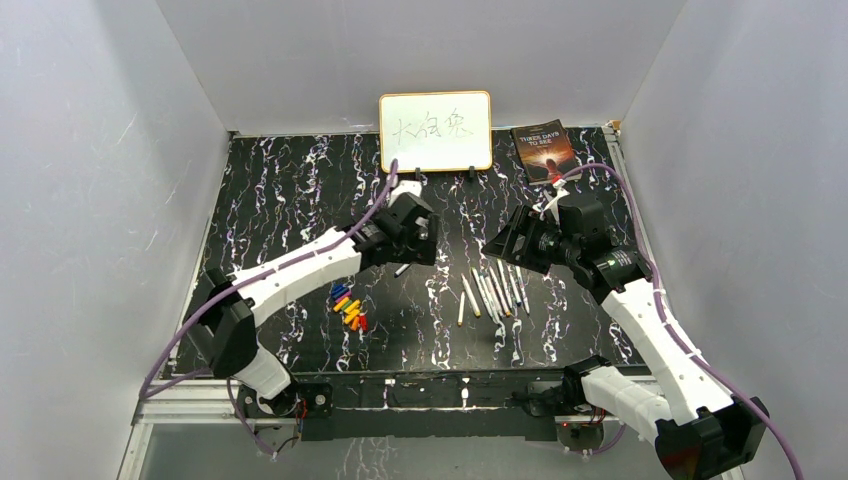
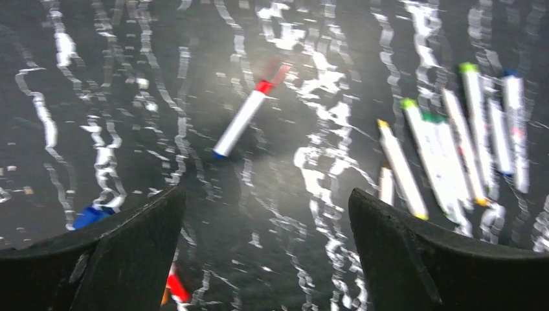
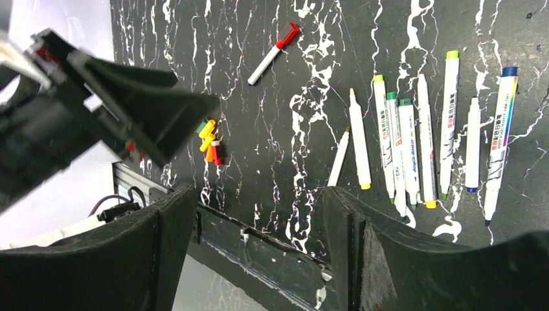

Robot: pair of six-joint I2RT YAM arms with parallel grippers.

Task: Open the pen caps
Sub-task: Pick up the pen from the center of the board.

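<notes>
Left wrist view: left gripper (image 2: pixel 265 194) jaws spread wide, nothing between. Lone red-capped pen (image 2: pixel 241 121) on table (image 2: pixel 116 39) just ahead of them, long axis diagonal, cap end far-right, so left arm looks nearer. Right gripper (image 3: pixel 259 194) gaping too, empty, above row of pens (image 3: pixel 425 146). Right wrist view shows pile of pen caps (image 3: pixel 208 137) sharp. Left wrist blurry, catches just a few at lower left.
</notes>
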